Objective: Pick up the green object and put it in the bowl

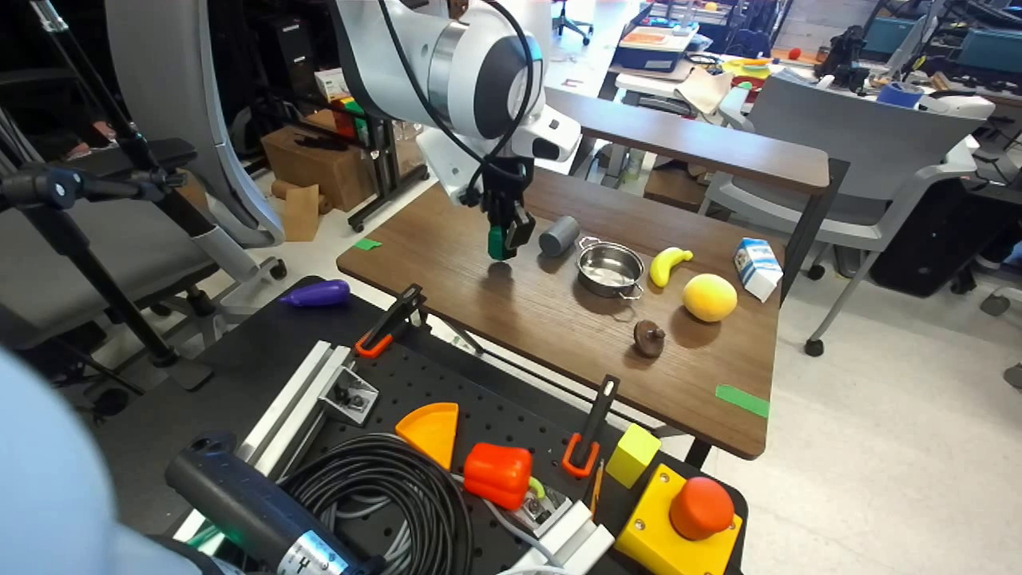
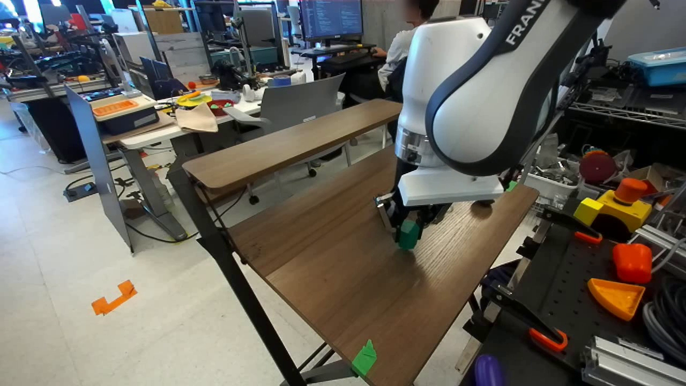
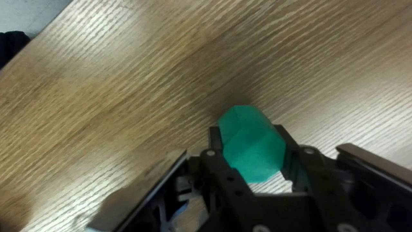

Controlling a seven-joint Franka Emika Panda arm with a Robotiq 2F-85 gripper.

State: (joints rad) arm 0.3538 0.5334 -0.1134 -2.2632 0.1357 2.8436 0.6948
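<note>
We count one gripper (image 3: 251,142), clamped on one green block (image 1: 498,243) over the tabletop (image 1: 559,319). In an exterior view, one bowl (image 1: 604,283) lies toward three o'clock from the block, one grey cylinder (image 1: 560,236) at the bowl's ten o'clock.

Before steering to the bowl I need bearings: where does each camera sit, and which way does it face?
In an exterior view: high over the bench, facing across it to table and bowl; arm and end effector show.
In an exterior view: off the table end nearest the purple toy, facing along it, slantwise; arm and end effector show, bowl doesn't.
Wrist view: above the end effector, facing down at block and table; rest of robot unseen.
Both exterior views share block and purple toy.
</note>
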